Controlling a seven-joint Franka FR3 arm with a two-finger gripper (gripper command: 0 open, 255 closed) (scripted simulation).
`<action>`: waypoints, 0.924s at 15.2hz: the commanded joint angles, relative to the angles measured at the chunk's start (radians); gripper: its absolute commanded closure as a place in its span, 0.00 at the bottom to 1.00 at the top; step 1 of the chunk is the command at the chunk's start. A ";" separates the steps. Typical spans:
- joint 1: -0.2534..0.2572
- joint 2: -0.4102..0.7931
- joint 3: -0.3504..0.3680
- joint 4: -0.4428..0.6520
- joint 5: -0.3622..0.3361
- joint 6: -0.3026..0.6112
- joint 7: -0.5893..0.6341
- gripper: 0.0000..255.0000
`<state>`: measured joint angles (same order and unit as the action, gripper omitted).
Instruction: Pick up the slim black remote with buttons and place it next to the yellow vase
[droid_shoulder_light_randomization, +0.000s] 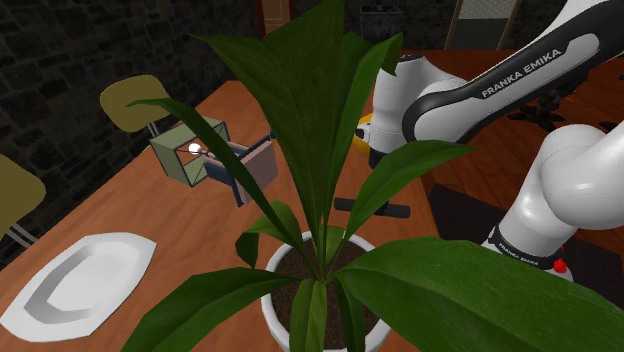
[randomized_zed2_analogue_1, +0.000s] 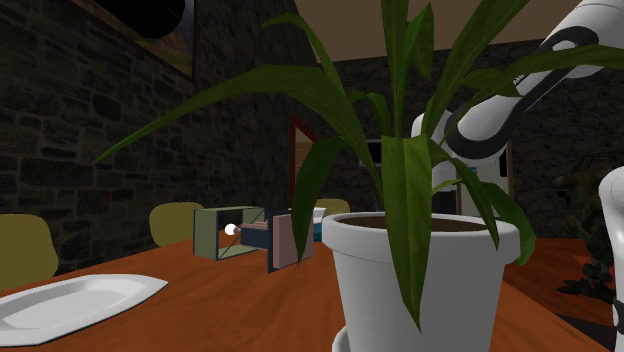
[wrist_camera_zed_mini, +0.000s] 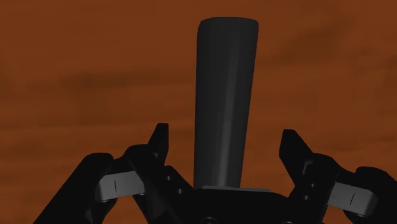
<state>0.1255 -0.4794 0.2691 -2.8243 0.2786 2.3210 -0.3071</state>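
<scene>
The gripper (wrist_camera_zed_mini: 226, 130) hangs low over the brown wooden table (wrist_camera_zed_mini: 76, 63) with its jaws wide. The two black fingers (wrist_camera_zed_mini: 159, 149) stand on either side of the slim dark remote (wrist_camera_zed_mini: 226, 95), and neither touches it. The remote lies flat on the table. Its long axis runs straight away from the hand, midway between the fingers. Its near end is tucked under the palm and its rounded far end points away from the gripper.

In the shoulder view a big potted plant (droid_shoulder_light_randomization: 310, 120) in a white pot (droid_shoulder_light_randomization: 275, 300) fills the foreground, and its leaves cover the hand. Past them, under the white arm (droid_shoulder_light_randomization: 470, 100), a dark bar (droid_shoulder_light_randomization: 395, 211) on the table looks to be the same remote (it runs roughly level across that view). Towards that view's left stand an open green box (droid_shoulder_light_randomization: 185, 150) and, nearer the camera, a white plate (droid_shoulder_light_randomization: 80, 285).
</scene>
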 joint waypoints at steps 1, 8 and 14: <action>0.000 0.000 0.000 0.000 0.000 0.000 0.000 0.00; -0.010 -0.098 -0.026 0.071 -0.026 -0.169 0.005 0.00; -0.010 -0.098 -0.026 0.071 -0.026 -0.169 0.005 0.00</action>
<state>0.1151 -0.5769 0.2429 -2.7538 0.2525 2.1529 -0.3018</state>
